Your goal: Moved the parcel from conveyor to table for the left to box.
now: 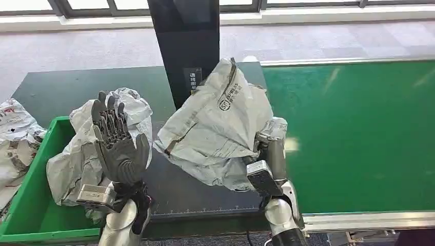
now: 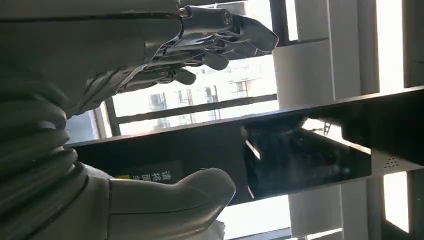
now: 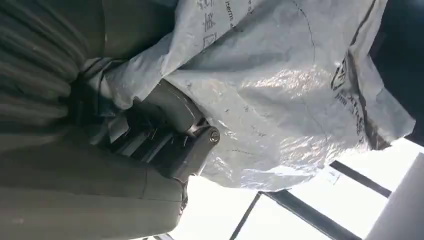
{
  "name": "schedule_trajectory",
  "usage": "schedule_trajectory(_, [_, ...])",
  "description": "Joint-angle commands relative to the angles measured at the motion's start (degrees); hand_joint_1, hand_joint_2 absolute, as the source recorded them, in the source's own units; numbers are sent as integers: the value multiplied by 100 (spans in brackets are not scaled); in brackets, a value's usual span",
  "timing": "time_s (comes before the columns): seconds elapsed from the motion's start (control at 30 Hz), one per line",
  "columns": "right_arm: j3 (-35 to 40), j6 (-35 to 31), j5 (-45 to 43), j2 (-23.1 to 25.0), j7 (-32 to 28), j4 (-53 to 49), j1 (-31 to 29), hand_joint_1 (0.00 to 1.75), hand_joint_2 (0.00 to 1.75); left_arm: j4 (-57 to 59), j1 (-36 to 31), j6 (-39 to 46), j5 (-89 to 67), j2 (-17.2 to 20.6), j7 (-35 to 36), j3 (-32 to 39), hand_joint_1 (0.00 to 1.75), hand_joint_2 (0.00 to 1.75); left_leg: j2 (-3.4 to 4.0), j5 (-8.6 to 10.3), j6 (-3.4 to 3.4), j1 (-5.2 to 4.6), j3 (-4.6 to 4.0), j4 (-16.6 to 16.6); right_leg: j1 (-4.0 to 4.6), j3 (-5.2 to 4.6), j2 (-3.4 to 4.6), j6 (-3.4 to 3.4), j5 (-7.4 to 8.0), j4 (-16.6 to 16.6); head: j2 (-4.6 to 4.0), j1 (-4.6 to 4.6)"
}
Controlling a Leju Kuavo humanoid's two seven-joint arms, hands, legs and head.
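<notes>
A crumpled grey plastic parcel (image 1: 218,125) with black print hangs over the dark table (image 1: 200,192), just left of the green conveyor (image 1: 354,133). My right hand (image 1: 271,143) grips its right side from beneath; in the right wrist view the fingers (image 3: 187,132) dig into the parcel (image 3: 280,80). My left hand (image 1: 117,143) is raised upright, palm facing the parcel, fingers apart, holding nothing. The left wrist view shows the left hand (image 2: 165,50) spread before a window.
A green box (image 1: 31,205) sits at the lower left with a grey parcel (image 1: 84,148) in it. More parcels (image 1: 15,138) lie at the far left. A black post (image 1: 187,46) with a label stands behind the held parcel.
</notes>
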Motion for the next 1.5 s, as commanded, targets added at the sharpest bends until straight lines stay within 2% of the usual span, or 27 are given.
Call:
schedule_trajectory(0.03, [144, 124, 260, -11, 250, 883, -124, 175, 175, 198, 160, -20, -7, -112, -70, 137, 0, 175, 21, -2, 4, 3, 20, -13, 6, 18, 5, -4, 3, -16, 0, 0])
schedule_trajectory(0.07, [69, 33, 279, 24, 270, 924, -156, 0, 175, 191, 162, -9, -9, -121, -70, 149, 0, 175, 33, -1, 7, 4, 31, -24, 10, 27, 4, -8, 6, -28, 0, 0])
schedule_trajectory(0.17, [59, 44, 278, 21, 270, 929, -191, 0, 175, 182, 150, -9, -10, -123, -69, 149, 0, 175, 15, -1, 3, 3, 15, -10, 6, 13, 2, -4, 2, -12, 0, 0])
schedule_trajectory(0.8, [48, 137, 270, 41, 283, 1129, -295, 0, 175, 179, 115, 30, -12, -120, -65, 155, 0, 175, 19, -2, 3, 1, 10, -6, 4, 7, 5, -4, 2, -7, 0, 0])
schedule_trajectory(0.9, [89, 323, 225, 32, 242, 1149, -307, 0, 175, 206, 108, 46, -18, -109, -57, 147, 0, 175, 19, -2, 4, 0, 10, -6, 3, 6, 6, -4, 2, -7, 0, 0])
schedule_trajectory(0.93, [90, 461, 134, 33, 192, 1128, -309, 0, 0, 218, 101, 50, -22, -108, -52, 145, 0, 175, 25, -2, 5, 1, 13, -8, 6, 9, 6, -5, 3, -10, 0, 0])
schedule_trajectory(1.2, [148, 1291, -463, -58, -203, 829, -156, 0, 0, 422, -30, 118, -379, -15, 45, 59, 0, 175, 22, -1, 5, 1, 12, -9, 5, 10, 2, -5, 3, -10, 0, 0])
schedule_trajectory(1.33, [88, 1449, -554, -56, -203, 715, -183, 0, 0, 965, -243, 544, -2376, 149, 805, -314, 0, 175, 1, 3, 4, -1, 10, -9, 4, 11, -15, -4, 0, -10, 0, 0])
schedule_trajectory(1.47, [24, 1569, -511, -41, -203, 565, -98, 0, 0, 1710, -548, 808, -4085, 88, 1668, -386, 0, 175, -6, 6, 4, -2, 9, -9, 1, 10, -19, -3, 1, -10, 0, 0])
schedule_trajectory(1.5, [12, 1589, -505, -38, -203, 544, -76, 0, 0, 1886, -607, 853, -4126, 40, 1648, -354, 0, 175, -2, 6, 5, 0, 10, -10, 4, 12, -21, -4, 3, -14, 0, 0])
